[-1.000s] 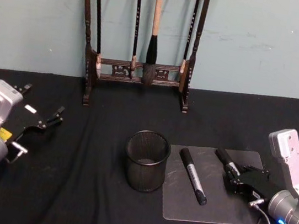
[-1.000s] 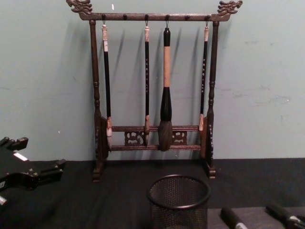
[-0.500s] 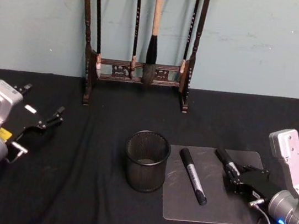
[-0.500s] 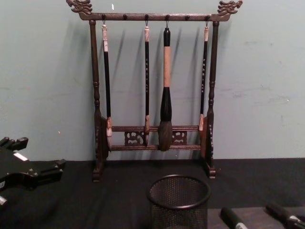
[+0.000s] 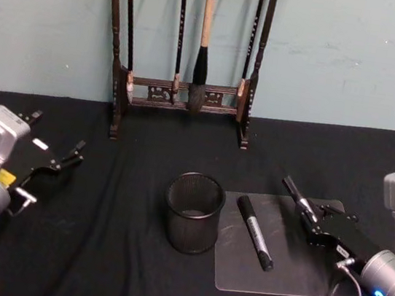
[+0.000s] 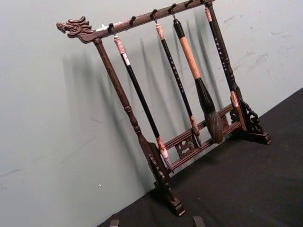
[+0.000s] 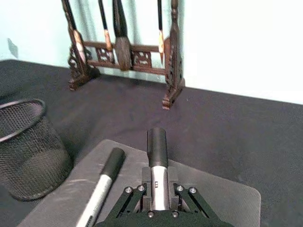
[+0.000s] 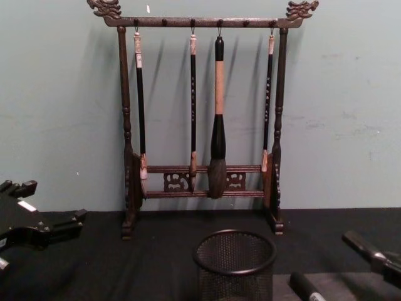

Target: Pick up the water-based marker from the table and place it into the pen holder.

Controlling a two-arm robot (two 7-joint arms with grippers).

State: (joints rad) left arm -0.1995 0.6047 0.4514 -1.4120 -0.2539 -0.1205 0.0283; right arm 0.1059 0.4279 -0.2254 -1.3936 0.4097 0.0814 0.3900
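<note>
Head view: the right pincer (image 5: 312, 223) is clamped on the marker (image 5: 296, 193), holding it off the clear mat (image 5: 275, 277) at about 3 o'clock on the table (image 5: 129, 271). The marker's long axis runs from 5 toward 11 o'clock, with its free end tilted up. The pen holder (image 5: 193, 212) stands at 9 o'clock from that pincer, just beside the mat, and a second pen (image 5: 255, 232) lies flat between them. The right arm is much the nearer. The coming move is probably a carry toward 9 o'clock over the rim, swinging the marker upright. The left pincer (image 5: 58, 136), fingers apart, sits parked at the table's 9 o'clock.
</note>
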